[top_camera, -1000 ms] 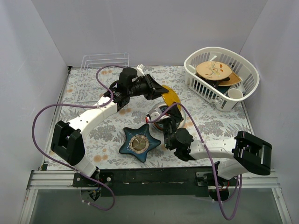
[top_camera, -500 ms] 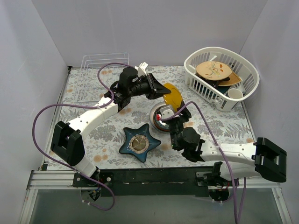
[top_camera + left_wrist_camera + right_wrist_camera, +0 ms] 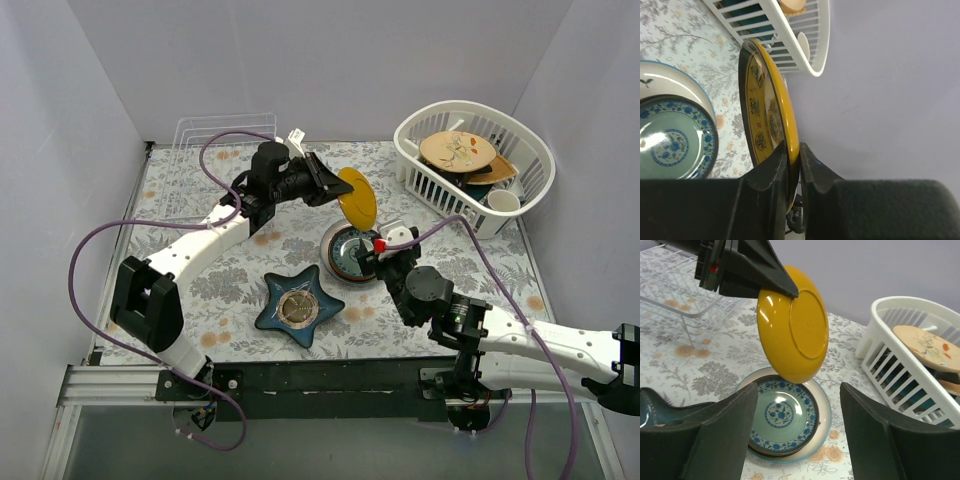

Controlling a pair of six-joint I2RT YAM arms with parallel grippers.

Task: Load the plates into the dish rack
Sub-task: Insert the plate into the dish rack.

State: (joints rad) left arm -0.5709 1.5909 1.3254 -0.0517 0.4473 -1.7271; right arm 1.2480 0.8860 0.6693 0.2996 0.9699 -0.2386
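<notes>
A yellow plate (image 3: 357, 197) hangs on edge above the mat, and my left gripper (image 3: 334, 188) is shut on its rim. The left wrist view shows the rim pinched between both jaws (image 3: 792, 146), with the plate's brown-patterned face (image 3: 765, 107) turned left. Below it a teal-green plate (image 3: 349, 250) with a blue pattern lies on a white, blue-rimmed plate (image 3: 822, 405). My right gripper (image 3: 378, 252) is open just near of this stack and holds nothing (image 3: 799, 388). The clear wire dish rack (image 3: 222, 140) stands at the far left with no plates in it.
A white slotted basket (image 3: 422, 122) with a tan sprigged plate and other dishes stands at the far right. A dark blue star-shaped dish (image 3: 298, 305) lies near the middle front. White walls close in the back and both sides.
My right gripper has opened and its arm has drawn back toward the near right. My left gripper has kept hold of the yellow plate and turned it slightly.
</notes>
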